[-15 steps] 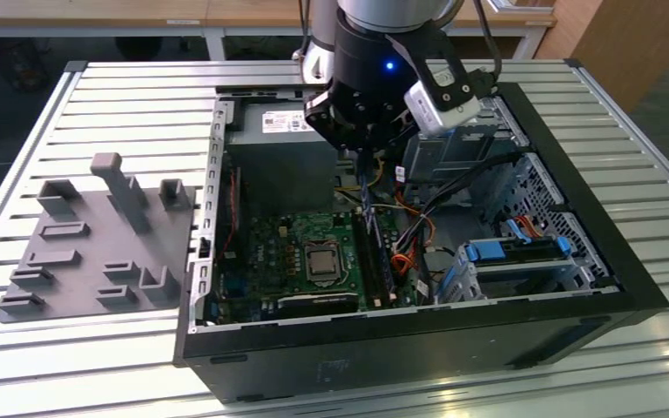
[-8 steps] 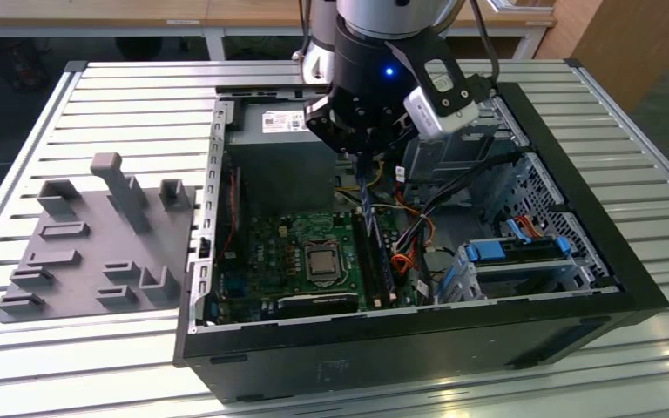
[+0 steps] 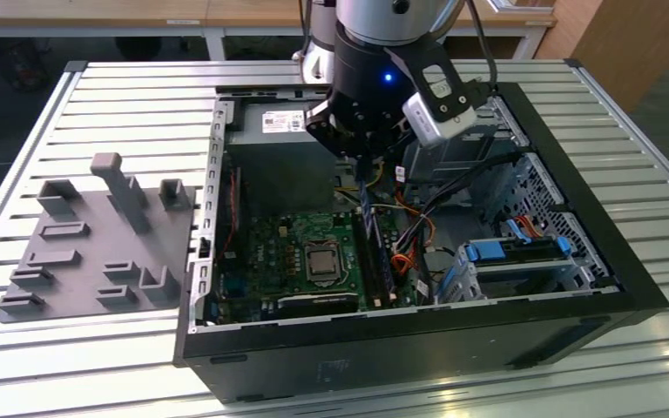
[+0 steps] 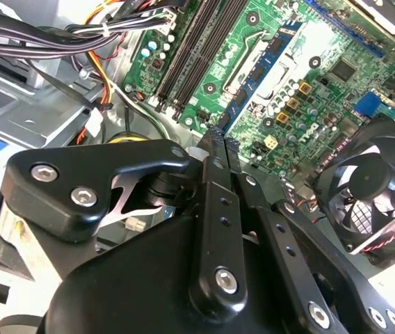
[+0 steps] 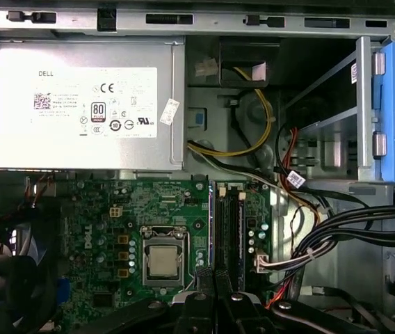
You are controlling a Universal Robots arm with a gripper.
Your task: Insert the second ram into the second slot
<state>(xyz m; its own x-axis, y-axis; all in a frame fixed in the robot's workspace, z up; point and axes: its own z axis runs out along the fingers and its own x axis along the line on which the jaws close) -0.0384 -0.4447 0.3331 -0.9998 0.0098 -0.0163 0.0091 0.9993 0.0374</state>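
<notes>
My gripper (image 3: 364, 187) hangs inside the open computer case (image 3: 613, 287), above the motherboard (image 3: 271, 252). Its two fingers are pressed together on the end of a thin dark-blue ram stick; the fingertips (image 4: 215, 136) (image 5: 210, 275) hover just off one end of the ram slots (image 5: 229, 233) (image 4: 197, 52). In the exterior view the long dark-blue ram stick (image 3: 375, 257) is held at its end above the slot bank, right of the processor socket (image 3: 317, 261).
The power supply (image 5: 79, 104) lies at the case's far end. Cable bundles (image 5: 336, 236) run beside the slots, and a fan (image 4: 364, 181) sits at the board's edge. Light-blue drive latches (image 3: 521, 248) are on the exterior view's right. A grey fixture with pegs (image 3: 91, 235) lies on the table.
</notes>
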